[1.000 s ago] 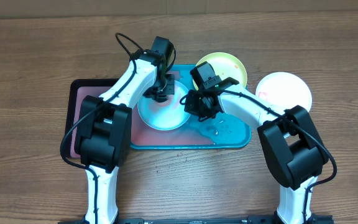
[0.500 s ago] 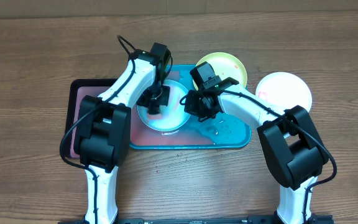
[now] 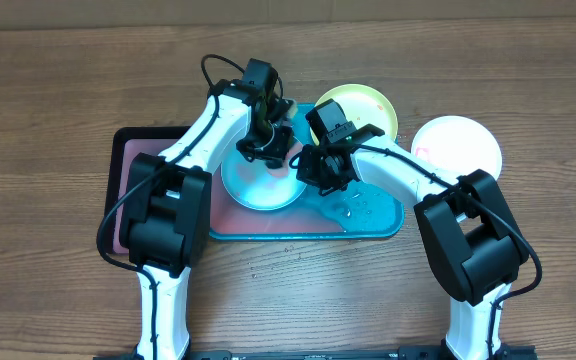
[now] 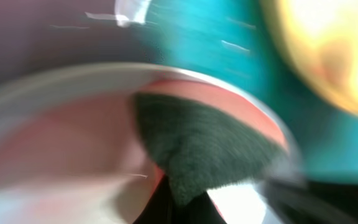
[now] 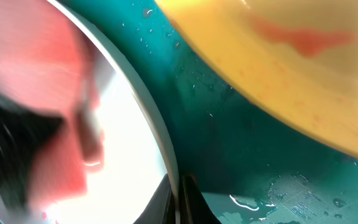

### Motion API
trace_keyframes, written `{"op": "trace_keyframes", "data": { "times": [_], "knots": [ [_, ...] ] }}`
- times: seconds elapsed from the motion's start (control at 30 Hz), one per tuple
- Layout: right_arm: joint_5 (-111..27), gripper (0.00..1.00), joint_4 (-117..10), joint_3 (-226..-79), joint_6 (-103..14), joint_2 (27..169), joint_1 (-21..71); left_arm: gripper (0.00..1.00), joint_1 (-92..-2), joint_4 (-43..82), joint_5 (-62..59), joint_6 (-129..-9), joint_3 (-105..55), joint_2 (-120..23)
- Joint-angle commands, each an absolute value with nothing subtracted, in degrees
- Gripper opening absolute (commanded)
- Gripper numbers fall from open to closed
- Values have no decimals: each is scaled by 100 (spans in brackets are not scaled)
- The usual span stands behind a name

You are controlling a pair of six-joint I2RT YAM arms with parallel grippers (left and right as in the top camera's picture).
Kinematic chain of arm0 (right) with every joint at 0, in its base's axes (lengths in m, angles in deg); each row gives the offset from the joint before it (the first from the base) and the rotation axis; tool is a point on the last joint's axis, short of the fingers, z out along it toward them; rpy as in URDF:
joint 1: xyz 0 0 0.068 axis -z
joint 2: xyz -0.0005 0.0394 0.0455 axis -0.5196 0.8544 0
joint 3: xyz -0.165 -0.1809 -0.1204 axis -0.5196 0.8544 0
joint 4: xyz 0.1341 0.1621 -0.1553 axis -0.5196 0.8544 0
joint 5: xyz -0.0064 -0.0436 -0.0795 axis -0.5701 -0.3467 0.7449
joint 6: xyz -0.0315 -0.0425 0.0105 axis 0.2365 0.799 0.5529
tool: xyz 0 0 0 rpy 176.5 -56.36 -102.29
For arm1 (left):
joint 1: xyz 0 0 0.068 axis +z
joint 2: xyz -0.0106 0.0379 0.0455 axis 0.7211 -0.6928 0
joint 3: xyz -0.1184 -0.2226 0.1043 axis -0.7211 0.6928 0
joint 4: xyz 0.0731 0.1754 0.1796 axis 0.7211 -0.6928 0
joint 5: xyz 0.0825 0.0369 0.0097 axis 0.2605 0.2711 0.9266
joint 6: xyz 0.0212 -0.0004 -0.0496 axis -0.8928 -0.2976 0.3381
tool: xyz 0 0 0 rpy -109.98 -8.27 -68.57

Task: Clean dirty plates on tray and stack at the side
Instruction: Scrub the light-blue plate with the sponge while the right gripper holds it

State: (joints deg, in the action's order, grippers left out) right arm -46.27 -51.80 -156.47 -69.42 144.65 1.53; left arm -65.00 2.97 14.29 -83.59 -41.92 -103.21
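The light blue plate (image 3: 258,190) lies on the teal tray (image 3: 373,212). My left gripper (image 3: 266,146) is shut on a dark green scouring pad (image 4: 197,143) and presses it on the plate's far part, where a red smear (image 4: 229,102) shows. My right gripper (image 3: 314,172) is shut on the plate's right rim (image 5: 160,143). The lime-green plate (image 3: 368,108), with red smears (image 5: 303,37), rests over the tray's far right corner. The white plate (image 3: 458,148) lies on the table right of the tray.
A smaller black tray (image 3: 123,190) with a pinkish inside lies against the teal tray's left side. Water drops and a wet patch (image 5: 297,193) lie on the teal tray's floor near my right gripper. The table is brown wood.
My left gripper with the pad slid toward the plate's near left, then back up to its far right part. My right gripper and the plates have stayed put.
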Motion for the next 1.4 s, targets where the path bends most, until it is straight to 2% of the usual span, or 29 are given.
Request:
{"op": "trace_keyframes", "data": {
  "times": [0.0,0.13,0.23,0.37,0.53,0.63,1.0,1.1,1.2,1.37],
  "knots": [
    [-4570,4,-5165,-15697,-6927,14537,148,4,-6417,236,3901,-6939,-4212,-10390],
    [-4570,4,-5169,-15697,-6927,14537,148,4,-6460,-418,5147,-6200,-4212,-10390],
    [-4570,4,-5182,-15697,-6927,14537,148,4,-6537,-914,5145,-5975,-4210,-10390],
    [-4570,4,-5180,-15697,-6927,14537,148,4,-6600,-1519,4238,-6289,-4210,-10390],
    [-4570,4,-5185,-15697,-6927,14537,148,4,-6616,-1808,1984,-8552,-4210,-10390],
    [-4570,4,-5182,-15697,-6927,14537,148,4,-6624,-1764,1097,-9312,-4210,-10390],
    [-4570,4,-5161,-15697,-6925,14537,148,4,-6476,-872,1003,-9083,-4210,-10390],
    [-4570,4,-5163,-15697,-6927,14537,148,4,-6447,-1133,1230,-9085,-4210,-10390],
    [-4570,4,-5165,-15697,-6927,14537,148,4,-6449,-1550,1991,-8987,-4210,-10390],
    [-4572,4,-5165,-15697,-6927,14537,148,4,-6452,-1710,4000,-7590,-4210,-10390]
  ]
}}
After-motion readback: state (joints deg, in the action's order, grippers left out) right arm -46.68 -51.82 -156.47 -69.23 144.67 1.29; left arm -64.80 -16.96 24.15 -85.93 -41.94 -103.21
